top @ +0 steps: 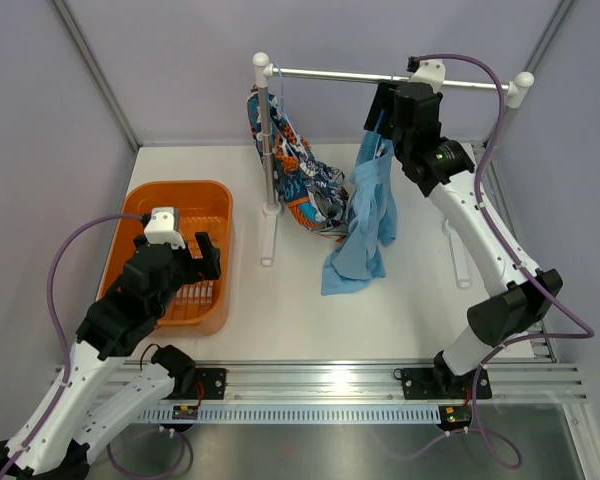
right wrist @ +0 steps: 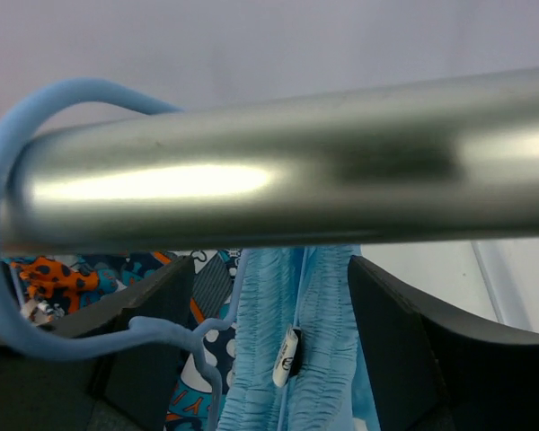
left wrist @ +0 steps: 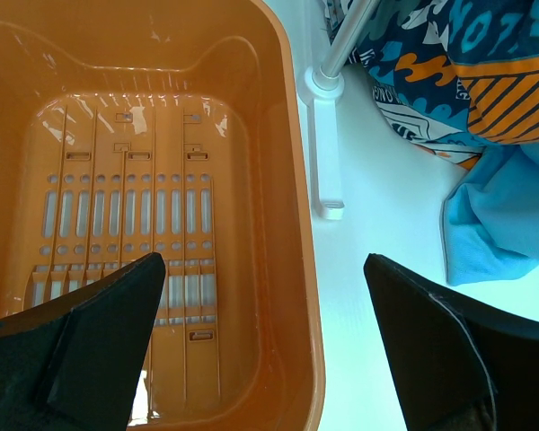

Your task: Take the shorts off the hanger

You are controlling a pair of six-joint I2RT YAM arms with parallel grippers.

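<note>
The light blue shorts (top: 365, 220) hang from the rack's rail (top: 340, 74) on a light blue hanger (right wrist: 36, 346), their lower end on the table. The printed shorts (top: 298, 180) hang beside the left post. My right gripper (top: 388, 128) is open at the rail. In the right wrist view (right wrist: 271, 296) its fingers (right wrist: 404, 341) stand either side of the blue gathered waistband (right wrist: 296, 359) without touching it. The hanger hook (right wrist: 0, 171) loops the rail (right wrist: 341, 171). My left gripper (top: 205, 255) (left wrist: 265, 269) is open and empty over the orange basket's right rim.
The orange basket (top: 220, 200) (left wrist: 296, 180) stands at the left with nothing in it. The rack's white left foot (top: 270, 235) (left wrist: 325, 153) and right foot (top: 458, 255) rest on the table. Both shorts also show in the left wrist view, printed (left wrist: 449, 63) and blue (left wrist: 494, 215).
</note>
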